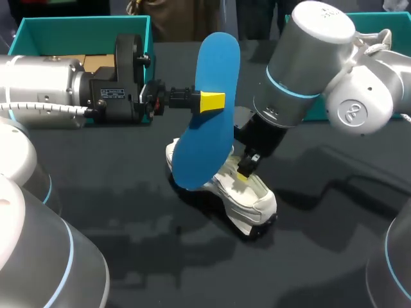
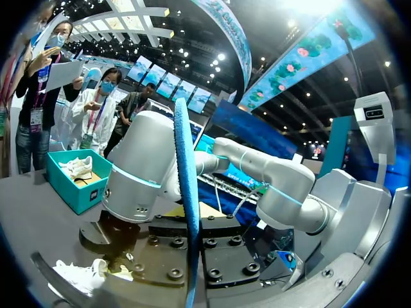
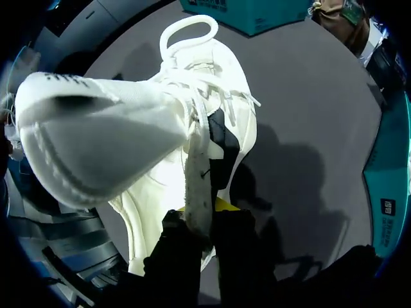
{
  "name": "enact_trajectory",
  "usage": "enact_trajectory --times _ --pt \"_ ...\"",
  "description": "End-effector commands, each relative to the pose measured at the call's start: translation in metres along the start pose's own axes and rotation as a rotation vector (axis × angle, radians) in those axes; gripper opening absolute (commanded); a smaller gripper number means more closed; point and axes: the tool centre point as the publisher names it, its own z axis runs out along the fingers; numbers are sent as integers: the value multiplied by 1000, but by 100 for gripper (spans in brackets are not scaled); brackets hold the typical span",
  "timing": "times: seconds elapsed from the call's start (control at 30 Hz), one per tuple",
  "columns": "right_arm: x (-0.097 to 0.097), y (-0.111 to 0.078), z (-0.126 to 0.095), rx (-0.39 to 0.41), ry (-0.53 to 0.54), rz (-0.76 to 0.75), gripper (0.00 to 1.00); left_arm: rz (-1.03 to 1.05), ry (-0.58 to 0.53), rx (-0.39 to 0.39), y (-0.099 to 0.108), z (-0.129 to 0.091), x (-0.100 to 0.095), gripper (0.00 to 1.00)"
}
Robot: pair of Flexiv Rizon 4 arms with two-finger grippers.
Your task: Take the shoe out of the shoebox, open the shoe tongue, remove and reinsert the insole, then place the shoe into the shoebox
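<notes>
The dark table fills the head view. The left arm comes in from 9 o'clock and lies level, pointing toward the centre. The right arm comes in from 2 o'clock and bends down toward the middle.

A teal left box stands at 11 o'clock with brown card inside. A teal right box stands at 1 o'clock, and the left wrist view shows a second shoe lying in it.

The white shoe sits out on the table just off centre at about 5 o'clock, well apart from both boxes.

The blue insole is out of the shoe and stands nearly upright over the centre. Its top end points to 12 o'clock and its lower end hangs just beside the shoe at 8 o'clock of it.

The left gripper pinches the insole from both faces at its upper half. The right gripper is down on the shoe, its fingers pressed from both sides on a thin strip of the upper by the laces.
</notes>
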Motion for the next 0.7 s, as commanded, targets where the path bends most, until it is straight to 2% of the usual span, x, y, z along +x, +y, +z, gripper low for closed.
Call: enact_trajectory --times 0.03,0.17,0.37,0.7 --pt "7 8 -3 -81 -7 155 0 0 0 2 1 2 -1 0" --pt "13 14 -3 -148 -4 304 0 0 0 2 1 2 -1 0" --pt "18 18 2 -197 -1 450 0 0 0 2 1 2 -1 0" --pt "21 21 14 -245 -8 520 0 0 0 2 1 2 -1 0"
